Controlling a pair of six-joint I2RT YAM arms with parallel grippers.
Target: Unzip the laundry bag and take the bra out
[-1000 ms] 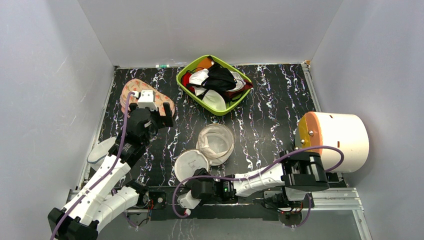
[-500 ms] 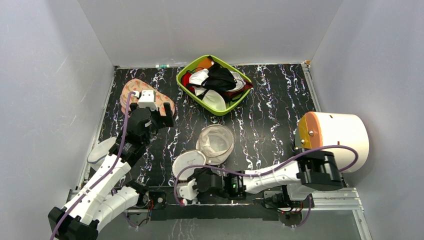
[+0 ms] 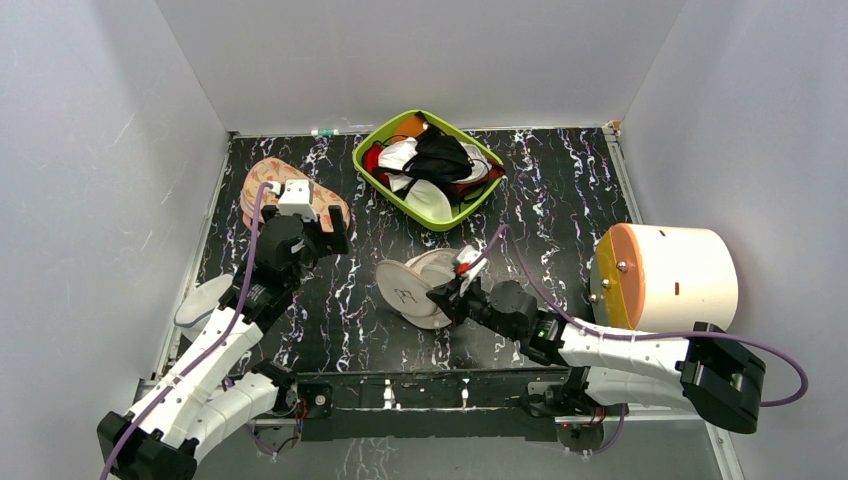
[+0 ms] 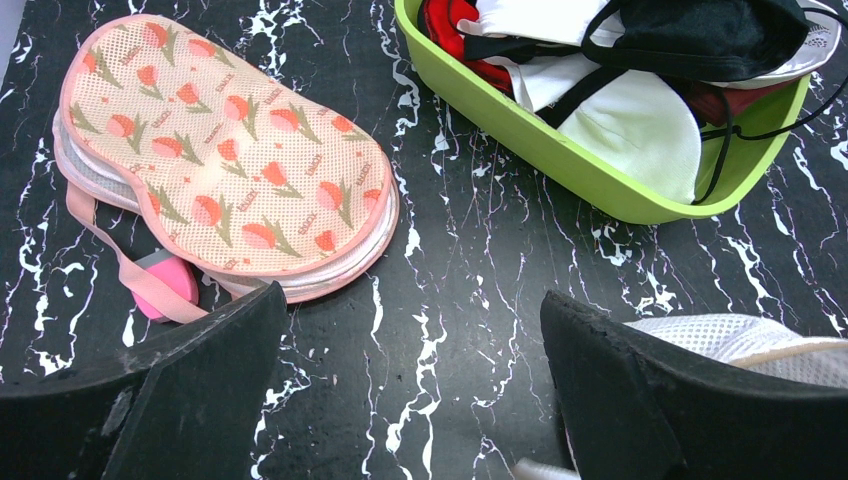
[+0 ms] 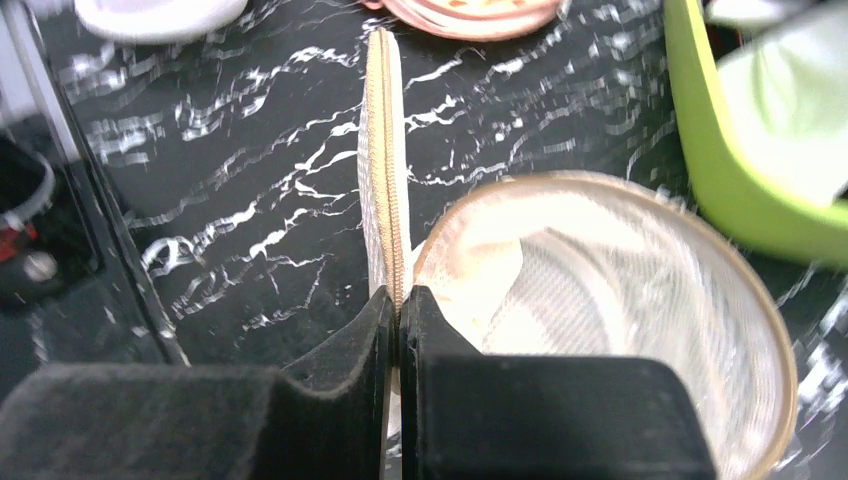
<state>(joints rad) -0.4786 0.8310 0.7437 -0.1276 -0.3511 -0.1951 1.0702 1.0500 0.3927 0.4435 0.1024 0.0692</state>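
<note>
The laundry bag (image 3: 437, 268) is unzipped at mid-table, its cream mesh tub (image 5: 620, 300) open to the camera. Its round lid (image 3: 404, 291), carrying the small black mark, stands up on edge. My right gripper (image 3: 447, 297) is shut on that lid's zipper rim (image 5: 386, 150), the jaws pressed tight around it (image 5: 400, 310). I cannot make out the bra inside the tub; only pale mesh and a cream patch show. My left gripper (image 3: 312, 235) hovers open over bare table (image 4: 415, 330), left of the bag, whose mesh (image 4: 760, 335) peeks past its right finger.
A peach printed case (image 3: 290, 190) (image 4: 220, 160) lies at the back left, with a pink item (image 4: 170, 280) by its strap. A green basket (image 3: 385, 195) (image 4: 560, 150) of garments stands behind the bag. A white drum with an orange face (image 3: 665, 275) sits on the right.
My right arm swung from the front edge to mid-table. Its jaws closed on the lid, which went from lying flat near the front to standing on edge beside the tub. The left arm stayed put.
</note>
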